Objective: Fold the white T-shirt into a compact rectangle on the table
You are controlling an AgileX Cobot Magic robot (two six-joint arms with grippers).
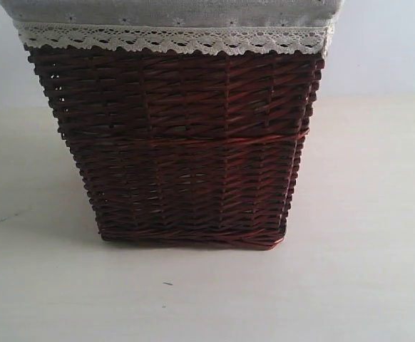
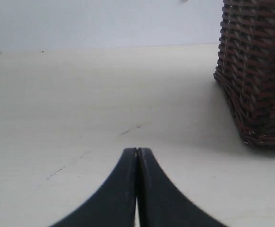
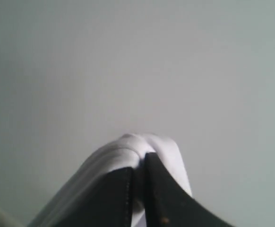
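Note:
In the right wrist view my right gripper [image 3: 138, 163] is shut on a bunched fold of the white T-shirt [image 3: 128, 149], which bulges past the black fingertips against a plain pale wall. The lettering on the shirt is hidden. My left gripper [image 2: 137, 151] is shut with nothing between its fingers and hovers low over the pale beige table [image 2: 81, 109], left of the basket. Neither gripper nor the shirt shows in the exterior view, where the table [image 1: 364, 271] spreads around the basket.
A dark brown wicker basket [image 1: 186, 142] with a grey lace-trimmed cloth liner [image 1: 172, 28] stands in the middle of the table; its corner [image 2: 255, 71] appears close to my left gripper. A pale wall rises behind the table.

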